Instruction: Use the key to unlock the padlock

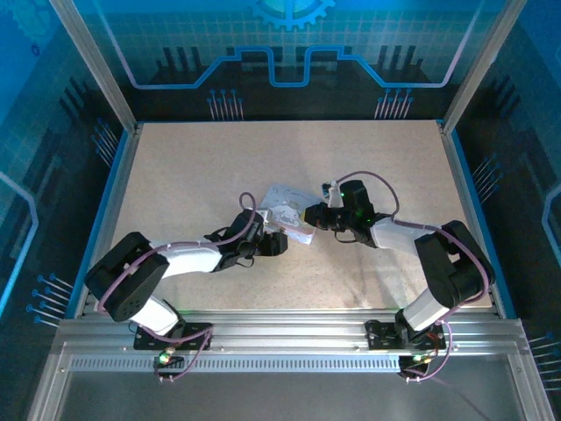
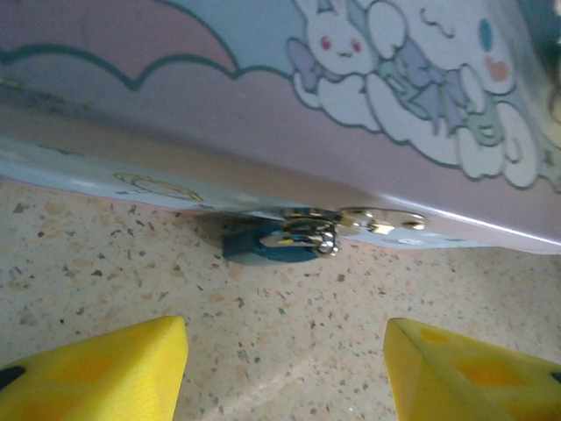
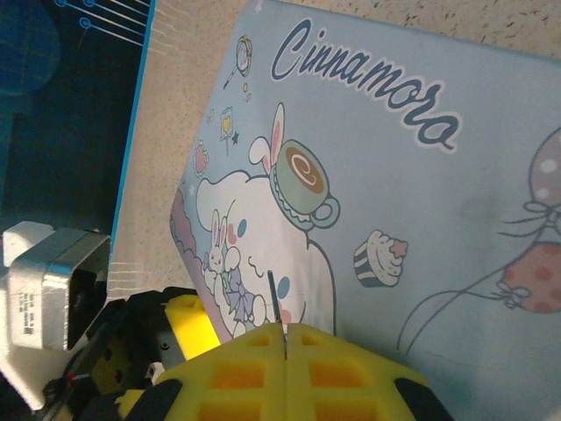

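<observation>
Resting under tin (image 2: 263, 105) edge: small dk-blue padlock (image 2: 263, 243), silver shackle (image 2: 316, 235); L gripper (image 2: 282, 340) apart, R gripper (image 3: 286, 338) clamping key (image 3: 275, 298).

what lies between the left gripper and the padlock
Bare speckled tabletop, in the left wrist view; the left gripper is open, short of the padlock at the latch of the tin.

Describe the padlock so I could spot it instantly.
Find the pastel cartoon tin on the speckled table. At its rim a shiny hasp sticks out; the padlock hangs from it, lying on the tabletop. It alone is tiny and dark blue.
</observation>
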You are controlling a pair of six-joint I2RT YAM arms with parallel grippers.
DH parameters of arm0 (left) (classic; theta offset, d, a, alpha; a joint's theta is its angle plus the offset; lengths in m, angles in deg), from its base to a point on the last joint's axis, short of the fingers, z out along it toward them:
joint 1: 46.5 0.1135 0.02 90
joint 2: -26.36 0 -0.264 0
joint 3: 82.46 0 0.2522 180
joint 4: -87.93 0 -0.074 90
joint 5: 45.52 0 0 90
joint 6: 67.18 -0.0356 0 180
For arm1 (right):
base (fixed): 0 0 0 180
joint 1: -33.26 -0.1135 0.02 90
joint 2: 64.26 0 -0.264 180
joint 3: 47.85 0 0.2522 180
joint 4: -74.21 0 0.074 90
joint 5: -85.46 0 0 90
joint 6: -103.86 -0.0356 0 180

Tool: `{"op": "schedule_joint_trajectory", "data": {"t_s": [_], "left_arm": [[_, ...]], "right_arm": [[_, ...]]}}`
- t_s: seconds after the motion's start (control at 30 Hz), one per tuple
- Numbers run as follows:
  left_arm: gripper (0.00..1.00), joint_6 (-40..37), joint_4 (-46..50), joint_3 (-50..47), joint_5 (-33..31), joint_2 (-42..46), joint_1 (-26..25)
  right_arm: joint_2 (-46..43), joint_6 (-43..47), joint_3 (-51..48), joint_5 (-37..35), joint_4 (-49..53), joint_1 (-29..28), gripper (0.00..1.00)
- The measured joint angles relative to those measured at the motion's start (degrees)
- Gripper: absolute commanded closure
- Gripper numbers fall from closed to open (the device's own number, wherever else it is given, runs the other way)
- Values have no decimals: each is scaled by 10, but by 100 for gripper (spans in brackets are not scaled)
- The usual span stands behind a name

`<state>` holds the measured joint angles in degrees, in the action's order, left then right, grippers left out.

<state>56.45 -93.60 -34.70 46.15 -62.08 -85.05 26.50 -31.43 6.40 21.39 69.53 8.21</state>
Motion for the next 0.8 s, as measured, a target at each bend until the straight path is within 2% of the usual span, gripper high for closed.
{"op": "schedule_joint_trajectory", "data": {"t_s": [0.47,0.8], "left_arm": [[47,-66,-61,34,-16,-73,-5],[53,-63,-72,38,-12,-83,-7]], "right_arm": [[-1,4,0,0,2,0,96],[-1,4,0,0,2,0,96]]}}
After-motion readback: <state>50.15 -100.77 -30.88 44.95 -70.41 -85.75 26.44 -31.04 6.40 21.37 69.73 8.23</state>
